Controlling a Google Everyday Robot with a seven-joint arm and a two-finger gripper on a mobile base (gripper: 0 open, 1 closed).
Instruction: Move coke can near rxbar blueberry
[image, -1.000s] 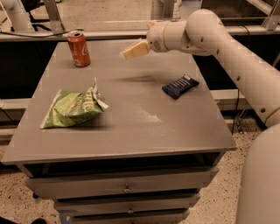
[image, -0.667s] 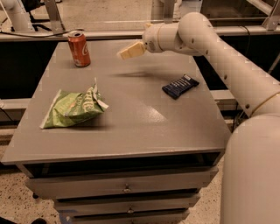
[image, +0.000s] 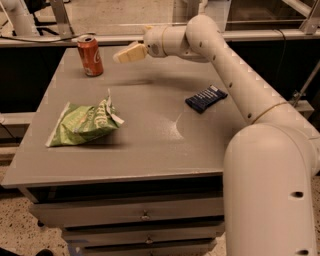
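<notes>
The arm rises from the big white body at 4 o'clock in the camera view and reaches up and across the far right part of the grey table, bending at a rounded joint near 12 o'clock and then running level toward 9 o'clock. At its end the gripper hangs above the table's far edge, its cream tip aimed at 9 o'clock toward the coke can, near it but apart from it. Seen from this side, I cannot tell whether the gripper is released or clenched. The coke can stands upright in the table's 11 o'clock corner, red-orange with white script and a silver top. The rxbar blueberry lies flat at about 2 o'clock on the table, dark navy with pale lettering, set at a slant, well apart from the can. A crumpled green chip bag lies at 9 o'clock. Compared with a second ago, the gripper has travelled toward 9 o'clock and stands nearer the can; the can, the bar and the bag lie where they lay.
</notes>
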